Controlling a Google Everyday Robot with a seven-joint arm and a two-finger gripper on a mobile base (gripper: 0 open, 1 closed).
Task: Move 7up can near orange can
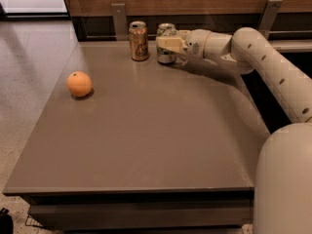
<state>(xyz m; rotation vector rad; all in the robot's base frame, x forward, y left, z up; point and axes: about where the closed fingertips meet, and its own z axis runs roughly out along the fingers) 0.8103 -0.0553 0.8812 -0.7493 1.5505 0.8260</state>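
Observation:
The 7up can stands upright at the far edge of the brown table, its silver top showing above my gripper. My gripper reaches in from the right and sits around the can's upper body. The orange can, orange-gold with a dark label mark, stands upright just left of the 7up can with a small gap between them.
A round orange fruit lies on the table's left side. A wooden wall panel with metal brackets runs behind the table. My white arm spans the right side. The floor lies to the left.

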